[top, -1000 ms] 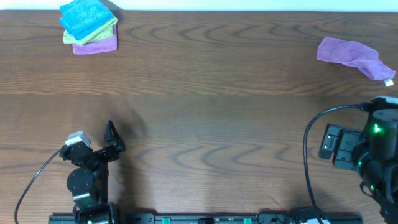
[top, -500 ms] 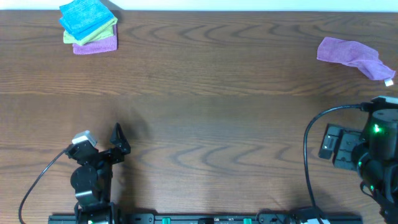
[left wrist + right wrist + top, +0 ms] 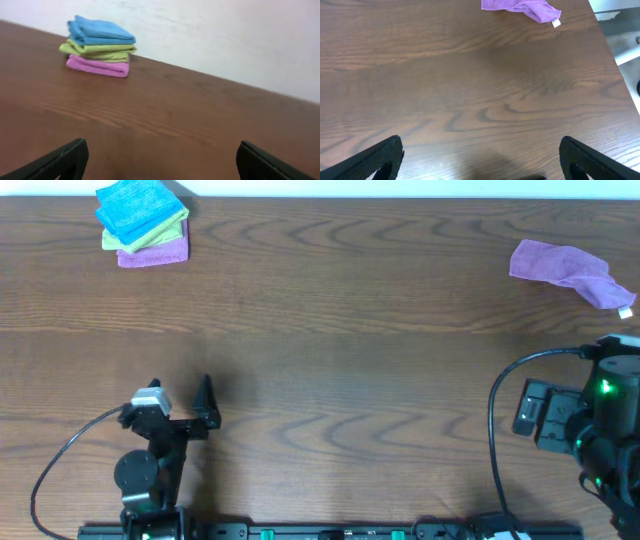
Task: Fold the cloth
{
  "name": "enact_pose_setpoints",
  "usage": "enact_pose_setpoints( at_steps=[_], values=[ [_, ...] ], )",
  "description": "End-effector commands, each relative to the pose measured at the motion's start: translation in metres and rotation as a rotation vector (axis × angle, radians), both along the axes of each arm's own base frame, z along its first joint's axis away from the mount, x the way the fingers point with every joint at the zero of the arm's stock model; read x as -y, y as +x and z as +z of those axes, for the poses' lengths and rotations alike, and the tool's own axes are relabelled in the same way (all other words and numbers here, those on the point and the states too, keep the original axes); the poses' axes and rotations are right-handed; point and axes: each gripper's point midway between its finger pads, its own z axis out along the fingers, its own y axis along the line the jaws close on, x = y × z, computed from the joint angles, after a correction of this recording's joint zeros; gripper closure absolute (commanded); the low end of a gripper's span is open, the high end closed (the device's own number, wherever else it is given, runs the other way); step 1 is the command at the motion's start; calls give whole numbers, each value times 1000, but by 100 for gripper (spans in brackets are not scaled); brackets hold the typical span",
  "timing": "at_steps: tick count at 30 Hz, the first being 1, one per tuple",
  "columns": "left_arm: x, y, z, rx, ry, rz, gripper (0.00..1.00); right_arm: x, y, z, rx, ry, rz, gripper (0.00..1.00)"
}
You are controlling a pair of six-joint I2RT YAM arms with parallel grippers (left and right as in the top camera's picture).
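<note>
The sky-blue cloth (image 3: 136, 205) lies folded on top of a stack at the table's far left corner, over a lime-green cloth and a purple one. It also shows in the left wrist view (image 3: 100, 31), far ahead and to the left. My left gripper (image 3: 207, 404) hovers near the front left edge, far from the stack. It is open and empty in its wrist view (image 3: 160, 167). My right gripper (image 3: 535, 416) is at the front right, open and empty over bare wood (image 3: 480, 162).
A crumpled purple cloth (image 3: 570, 268) with a white tag lies at the far right, also in the right wrist view (image 3: 522, 7). The lime-green cloth (image 3: 97, 50) and purple cloth (image 3: 97, 66) lie under the blue one. The table's right edge (image 3: 615, 65) is near.
My left gripper has swung to the right along the front edge, still open. The right arm and all the cloths have not moved.
</note>
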Motion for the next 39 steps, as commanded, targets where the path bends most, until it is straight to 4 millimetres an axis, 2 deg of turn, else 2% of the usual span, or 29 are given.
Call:
enact_pose_setpoints(
  at_steps=[1,7,14,22,28,39],
  values=[
    [7,-1,-2,4,165,-49,4,1,0,4,18,1,-13,1],
    [8,-5,-26,-84,241,-75,5,1,0,4,18,1,-13,1],
    [10,-11,-45,-157,267,-94,5,1,0,4,18,1,-13,1],
    [8,-11,-39,-133,277,-75,5,1,0,4,18,1,-13,1],
    [9,-11,-22,-57,288,-65,5,1,0,4,18,1,-13,1],
    [9,-12,-7,8,294,-52,5,1,0,4,17,1,-13,1]
  ],
)
